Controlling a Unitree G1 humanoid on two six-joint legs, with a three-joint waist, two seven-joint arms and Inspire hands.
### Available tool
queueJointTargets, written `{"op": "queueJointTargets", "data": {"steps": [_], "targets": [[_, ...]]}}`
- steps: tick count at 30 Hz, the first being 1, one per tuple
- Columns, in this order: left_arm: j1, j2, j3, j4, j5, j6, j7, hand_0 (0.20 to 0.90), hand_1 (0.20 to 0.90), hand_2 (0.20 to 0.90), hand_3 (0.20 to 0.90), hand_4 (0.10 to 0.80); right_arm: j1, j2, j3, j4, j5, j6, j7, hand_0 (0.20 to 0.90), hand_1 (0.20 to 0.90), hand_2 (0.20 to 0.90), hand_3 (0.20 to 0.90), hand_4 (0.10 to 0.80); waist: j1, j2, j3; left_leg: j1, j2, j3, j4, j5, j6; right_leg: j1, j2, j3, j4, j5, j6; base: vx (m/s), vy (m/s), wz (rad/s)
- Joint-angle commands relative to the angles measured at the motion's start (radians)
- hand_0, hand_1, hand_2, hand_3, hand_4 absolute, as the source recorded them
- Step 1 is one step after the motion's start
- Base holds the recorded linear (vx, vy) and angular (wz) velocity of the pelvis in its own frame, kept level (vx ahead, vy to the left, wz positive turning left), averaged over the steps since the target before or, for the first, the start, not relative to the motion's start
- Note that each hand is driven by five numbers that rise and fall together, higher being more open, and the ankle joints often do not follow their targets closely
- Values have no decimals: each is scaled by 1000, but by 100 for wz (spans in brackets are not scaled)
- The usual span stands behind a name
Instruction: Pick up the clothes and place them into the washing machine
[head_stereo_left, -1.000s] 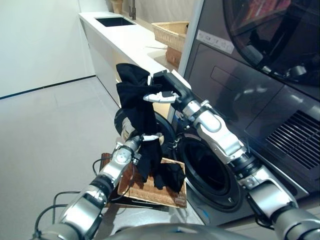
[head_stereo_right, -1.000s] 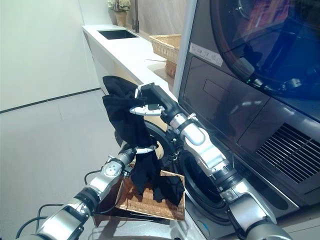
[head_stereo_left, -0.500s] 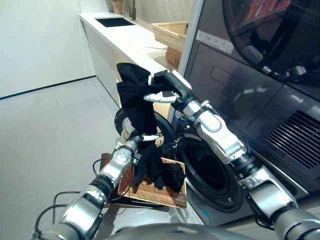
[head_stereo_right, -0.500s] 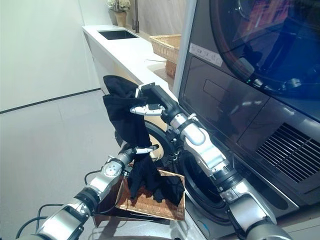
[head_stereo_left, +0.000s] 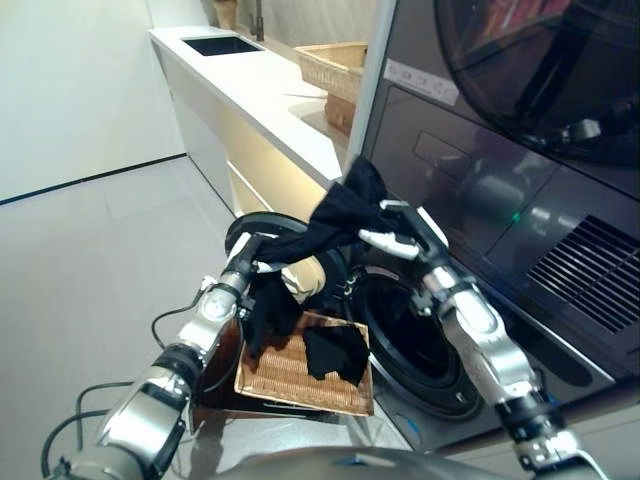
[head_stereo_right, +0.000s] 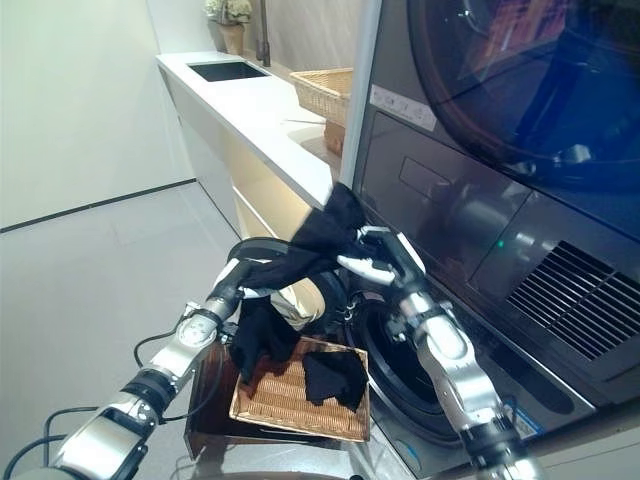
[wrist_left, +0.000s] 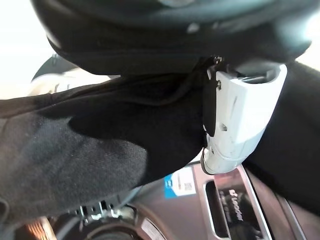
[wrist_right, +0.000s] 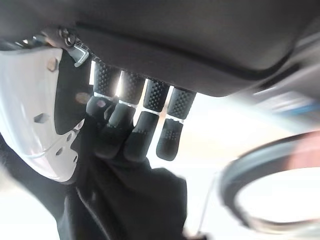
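A black garment stretches between both hands in front of the washing machine's open drum. My right hand is shut on its upper end, level with the top of the opening; the fingers curl into the cloth. My left hand is shut on the lower end, and its white-covered thumb pinches the fabric. The rest of the garment hangs down over a wicker tray on the floor. A second black cloth lies in that tray.
The machine's round door stands open to the left of the drum, behind my left hand. A white counter with a sink and a wicker basket runs along the left of the stacked machines. Grey floor spreads to the left.
My right hand has come down and to the right, towards the drum, taking the garment's top with it. The cloth now stretches sideways instead of hanging straight. My left hand rose slightly.
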Motion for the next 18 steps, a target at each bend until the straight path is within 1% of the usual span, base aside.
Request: {"op": "queueJointTargets", "data": {"steps": [1,2,3,4,8,11,15,18], "targets": [[-195,51,56,18,42,-80,0,200,200,200,200,300,-14,-18,-108,-41,-5,-106,38,900,900,900,900,800,15,28,-68,25,-2,-21,-1,-26,-37,-16,-2,-5,27,47,25,0,0,0],[-194,52,56,17,42,-79,0,200,200,200,200,300,-13,-18,-108,-41,-5,-106,38,900,900,900,900,800,15,27,-68,25,-2,-21,-1,-26,-37,-16,-2,-5,28,47,25,0,0,0],[-194,67,61,15,48,-80,-1,200,200,200,200,300,7,-12,-118,-28,-10,-105,40,900,900,900,900,800,14,29,-67,25,-2,-21,-1,-25,-37,-16,-2,-6,27,47,25,0,0,0],[-194,98,73,-2,69,-82,-4,200,200,200,200,300,35,-4,-130,-9,-50,-110,38,900,900,900,900,800,12,33,-64,24,-3,-22,-1,-24,-38,-17,-4,-8,28,47,27,0,0,0],[-204,138,89,-8,89,-91,0,200,200,200,200,300,63,-9,-135,27,-70,-114,56,900,900,900,900,800,11,36,-63,21,-4,-24,-1,-24,-41,-17,-5,-13,27,47,30,0,0,0],[-208,165,98,-9,118,-86,-4,200,200,200,200,300,77,-40,-131,52,-186,-105,50,900,900,900,900,800,12,36,-64,20,-4,-27,-1,-24,-42,-15,-5,-15,26,46,30,0,0,0],[-213,185,103,-19,144,-84,-7,200,200,200,200,300,70,-69,-150,82,-344,-113,-4,900,900,900,900,800,14,38,-63,21,-4,-32,-1,-26,-42,-11,-5,-16,24,45,31,-1,-2,2],[-215,199,112,-29,149,-82,1,200,200,200,200,300,65,-67,-160,90,-360,-120,-15,900,900,900,900,800,13,39,-63,21,-4,-34,-1,-26,-41,-10,-4,-17,25,44,31,-1,0,1]]}}
